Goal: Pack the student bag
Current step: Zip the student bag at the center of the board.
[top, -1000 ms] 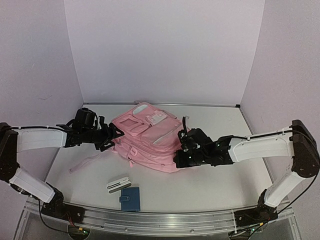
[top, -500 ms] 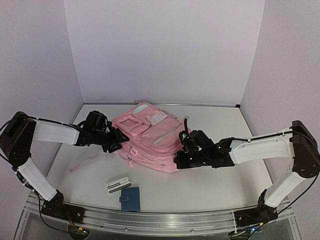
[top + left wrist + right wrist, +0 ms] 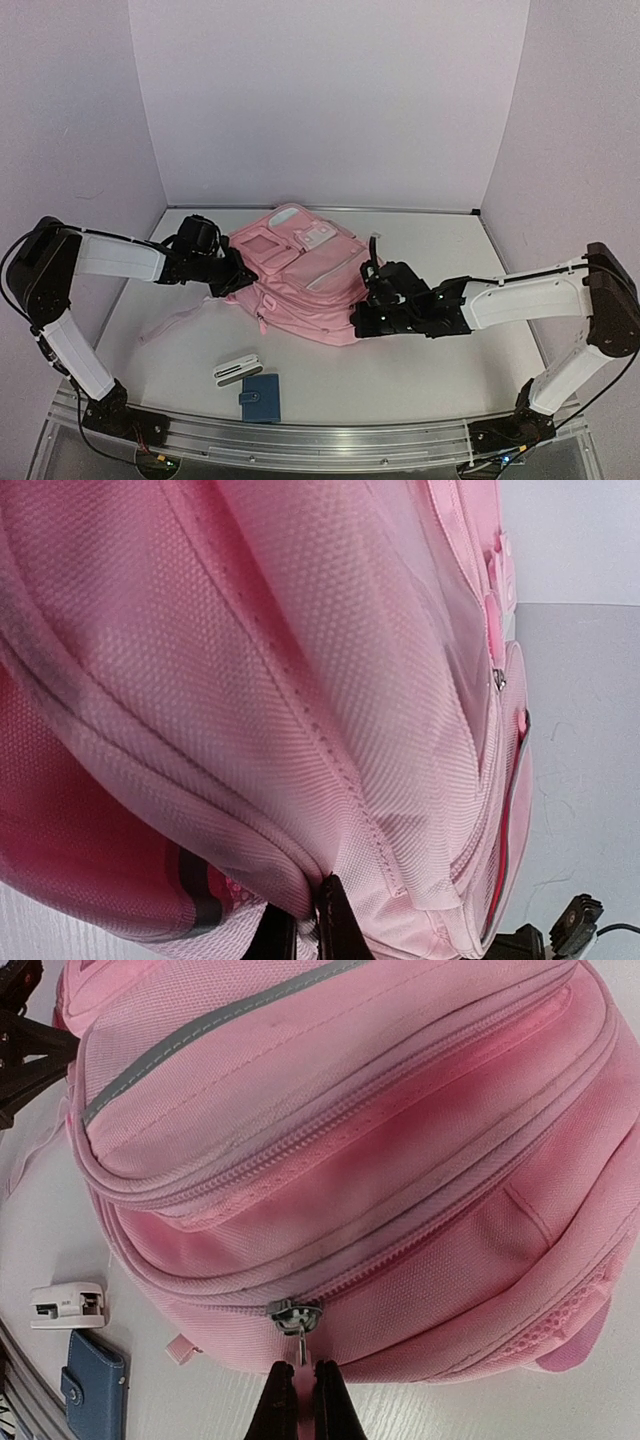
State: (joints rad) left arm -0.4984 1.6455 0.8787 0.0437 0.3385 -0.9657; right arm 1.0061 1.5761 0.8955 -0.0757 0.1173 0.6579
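The student bag [image 3: 300, 270], a soft pink backpack with zipped pockets, lies in the middle of the table. My left gripper [image 3: 240, 281] is at its left side, shut on a fold of the pink fabric [image 3: 330, 810]; the left gripper [image 3: 305, 928] shows only its dark tips under the cloth. My right gripper [image 3: 356, 320] is at the bag's near right edge. In the right wrist view the right gripper [image 3: 298, 1388] is shut on the pink pull tab that hangs from the metal zipper slider [image 3: 295, 1313] of the bag [image 3: 350, 1110].
A small white device [image 3: 237, 369] and a blue wallet [image 3: 261, 397] lie near the front edge, left of centre; both show in the right wrist view, the white device [image 3: 66, 1304] above the wallet [image 3: 93, 1396]. A pink strap [image 3: 170, 322] trails left of the bag.
My left gripper has moved right onto the bag's left side and closed on its fabric. The right gripper has stayed shut on the zipper pull.
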